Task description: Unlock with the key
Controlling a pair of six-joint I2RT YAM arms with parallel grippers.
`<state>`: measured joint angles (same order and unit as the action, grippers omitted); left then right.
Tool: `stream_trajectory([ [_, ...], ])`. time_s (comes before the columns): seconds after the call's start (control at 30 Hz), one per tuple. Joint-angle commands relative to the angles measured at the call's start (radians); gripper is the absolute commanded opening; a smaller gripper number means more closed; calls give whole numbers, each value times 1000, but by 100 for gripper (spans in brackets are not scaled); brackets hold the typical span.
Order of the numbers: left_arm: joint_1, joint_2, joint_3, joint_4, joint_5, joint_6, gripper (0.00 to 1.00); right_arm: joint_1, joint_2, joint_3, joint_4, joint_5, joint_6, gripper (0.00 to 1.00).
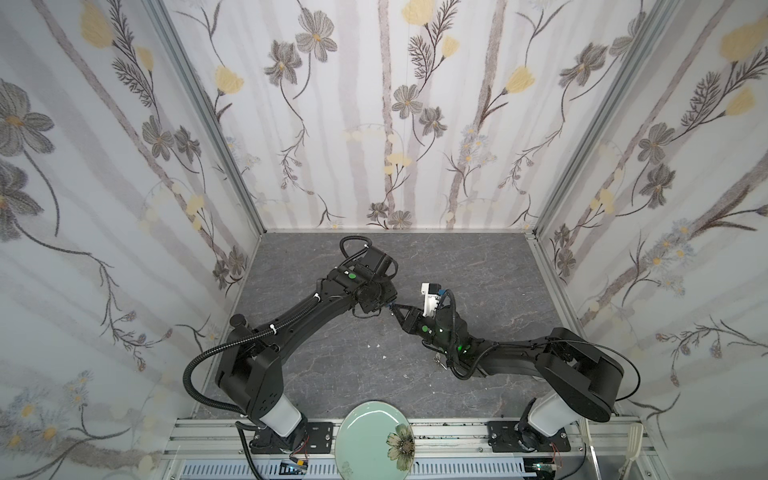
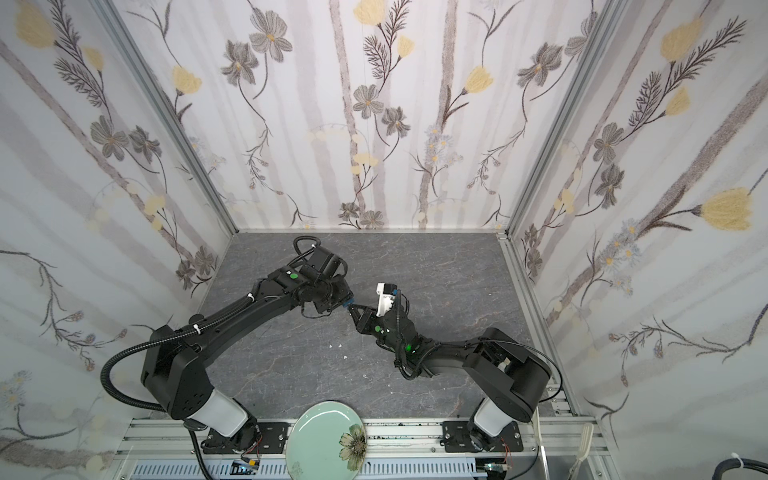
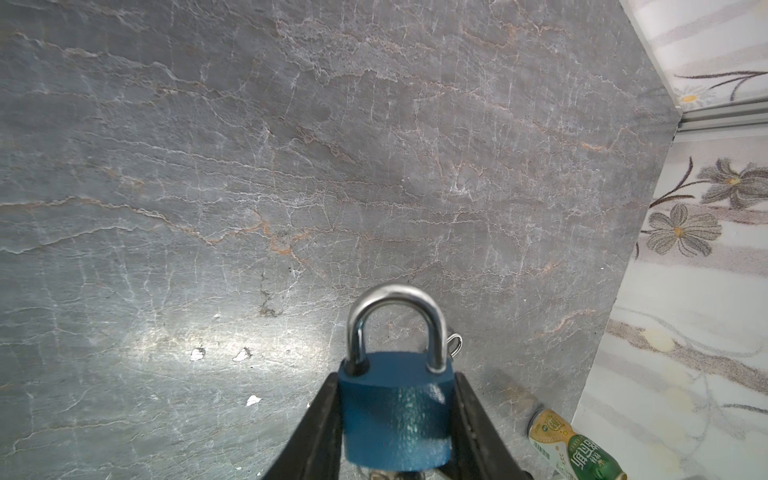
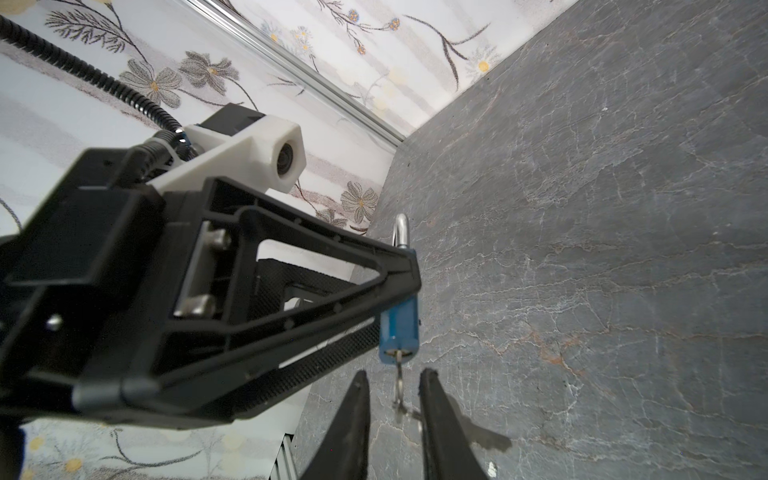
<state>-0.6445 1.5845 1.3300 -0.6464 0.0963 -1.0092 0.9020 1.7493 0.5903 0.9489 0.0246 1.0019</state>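
Your worktop (image 1: 490, 270) is a flat slab of dark grey, stone-look material crossed by pale and rust-coloured veins, and it shows in both top views (image 2: 449, 270). A few small white chips (image 1: 377, 345) lie scattered on it near the middle; you can also see them in the left wrist view (image 3: 198, 353). A small cylindrical drink container with a yellow and green label (image 3: 575, 446) stands upright close to the wall. At the front edge, a pale green round plate with a painted flower (image 1: 365, 432) overlaps the silver metal rail (image 1: 449, 432).
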Motion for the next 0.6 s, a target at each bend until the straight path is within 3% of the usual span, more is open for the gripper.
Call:
stream_trajectory([
  [0.0,4,-14,-2,21,-20,0,4,2,7,2,41,-11,15,20],
  [0.57,-2,-35,-57,94,48,-26,0,-5,45,48,67,-46,12,0],
])
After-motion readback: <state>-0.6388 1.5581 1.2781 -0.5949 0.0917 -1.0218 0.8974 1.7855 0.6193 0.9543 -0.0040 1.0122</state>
